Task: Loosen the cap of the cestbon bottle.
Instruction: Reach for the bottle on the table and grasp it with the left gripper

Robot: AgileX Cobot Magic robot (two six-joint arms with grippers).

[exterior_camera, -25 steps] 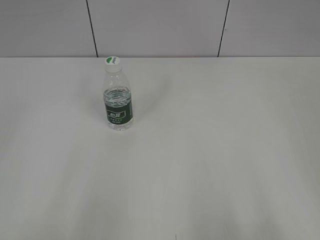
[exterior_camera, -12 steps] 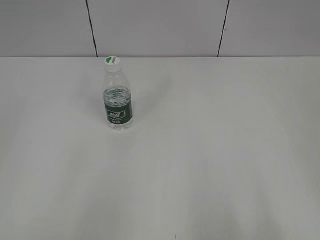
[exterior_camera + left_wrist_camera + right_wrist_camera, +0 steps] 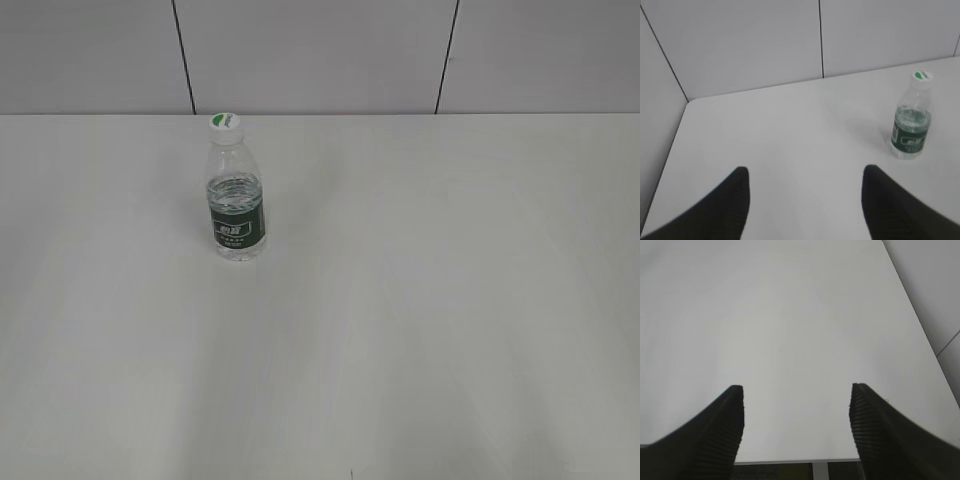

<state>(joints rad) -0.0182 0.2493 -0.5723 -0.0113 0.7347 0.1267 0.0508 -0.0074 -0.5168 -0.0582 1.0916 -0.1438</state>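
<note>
The cestbon bottle (image 3: 237, 200) stands upright on the white table, left of centre toward the back, clear with a dark green label band. Its white cap (image 3: 226, 123) with a green mark sits on the neck. In the left wrist view the bottle (image 3: 911, 127) stands to the far right, well ahead of the fingers, with the cap (image 3: 922, 76) on top. My left gripper (image 3: 805, 172) is open with only bare table between its fingers. My right gripper (image 3: 796, 390) is open over bare table too, and the bottle is out of that view. Neither arm shows in the exterior view.
The white table (image 3: 400, 300) runs back to a grey panelled wall (image 3: 320, 50). Its left edge and back corner (image 3: 687, 102) show in the left wrist view. The near edge of the table (image 3: 800, 460) lies just below the right fingers.
</note>
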